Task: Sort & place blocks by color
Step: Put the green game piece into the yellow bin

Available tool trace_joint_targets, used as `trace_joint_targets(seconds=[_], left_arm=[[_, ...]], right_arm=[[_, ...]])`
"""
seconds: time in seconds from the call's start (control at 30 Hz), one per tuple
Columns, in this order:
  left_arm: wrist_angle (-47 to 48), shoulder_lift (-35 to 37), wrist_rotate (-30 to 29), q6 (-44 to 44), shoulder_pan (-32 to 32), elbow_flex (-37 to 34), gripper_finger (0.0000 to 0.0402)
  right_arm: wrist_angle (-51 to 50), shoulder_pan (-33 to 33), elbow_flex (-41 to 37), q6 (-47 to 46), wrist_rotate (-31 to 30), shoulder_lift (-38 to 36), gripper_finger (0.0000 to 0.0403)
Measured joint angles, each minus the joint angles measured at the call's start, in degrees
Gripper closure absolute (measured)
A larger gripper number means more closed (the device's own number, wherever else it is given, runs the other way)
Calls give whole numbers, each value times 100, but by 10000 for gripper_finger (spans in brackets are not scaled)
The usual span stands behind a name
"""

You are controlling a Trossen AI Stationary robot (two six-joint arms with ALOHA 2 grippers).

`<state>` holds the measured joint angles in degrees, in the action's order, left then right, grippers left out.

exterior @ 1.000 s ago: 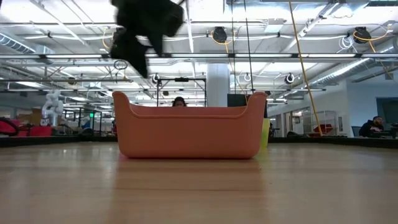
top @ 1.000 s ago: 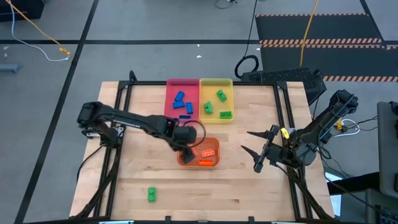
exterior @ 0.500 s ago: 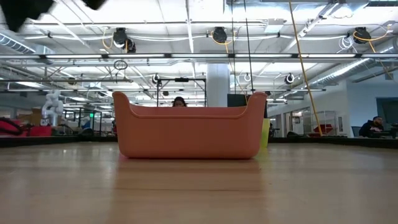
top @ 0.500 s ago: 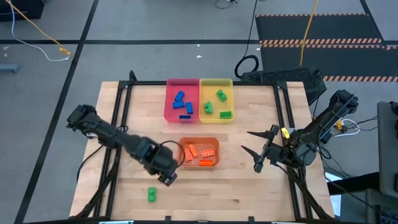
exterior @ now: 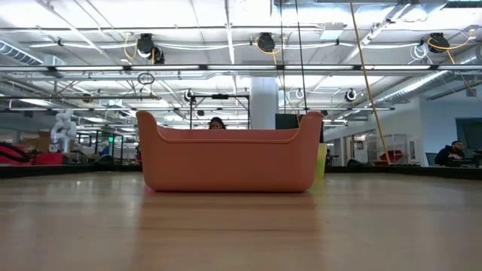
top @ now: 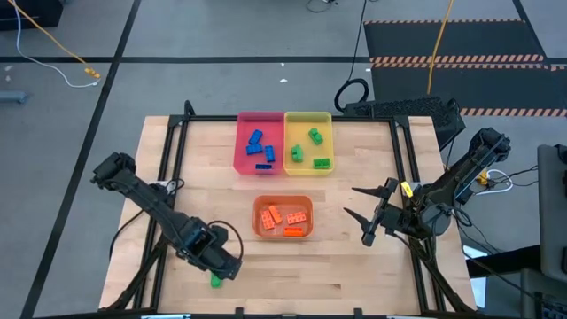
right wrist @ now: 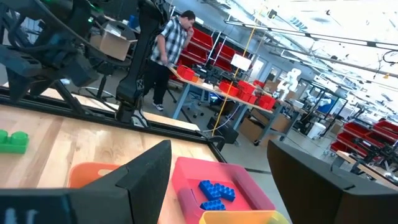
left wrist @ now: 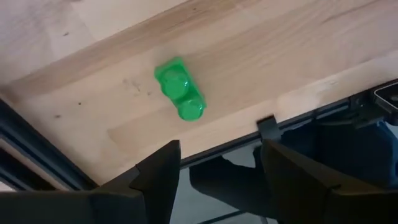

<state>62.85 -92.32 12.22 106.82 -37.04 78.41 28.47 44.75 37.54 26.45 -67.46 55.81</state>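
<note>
Released and spread wide, my left end effector hangs over the small green studded plastic brick lying alone near the wooden desk's near-left edge. My right end effector, also spread, waits at the desk's right side.

Three trays sitting on table: pink tray; yellow tray; orange tray; blue blocks numbering four; green blocks three, plus one stray green block; orange blocks roughly four.
</note>
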Motion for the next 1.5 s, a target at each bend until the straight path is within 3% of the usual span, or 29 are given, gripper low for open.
trace_joint_targets(seconds=[0.13, 0.37, 0.7, 1.0, 1.5], left_arm=[[-407, -34, 6, 4, -33, -181, 162], [-1772, -41, 493, 318, -32, -1082, 97], [-2053, -41, 575, 503, -34, -1856, 24], [-3647, -41, 558, 934, -75, -2765, 16], [-3631, -41, 639, 1224, -295, -3150, 16]], right_arm=[[61, 0, 0, 108, 3, 0, 145], [68, 0, 0, 167, 4, 0, 145], [68, 0, 0, 254, 4, 0, 145], [68, -2, 0, 263, 4, 0, 145], [68, -2, 0, 292, 2, 0, 145]])
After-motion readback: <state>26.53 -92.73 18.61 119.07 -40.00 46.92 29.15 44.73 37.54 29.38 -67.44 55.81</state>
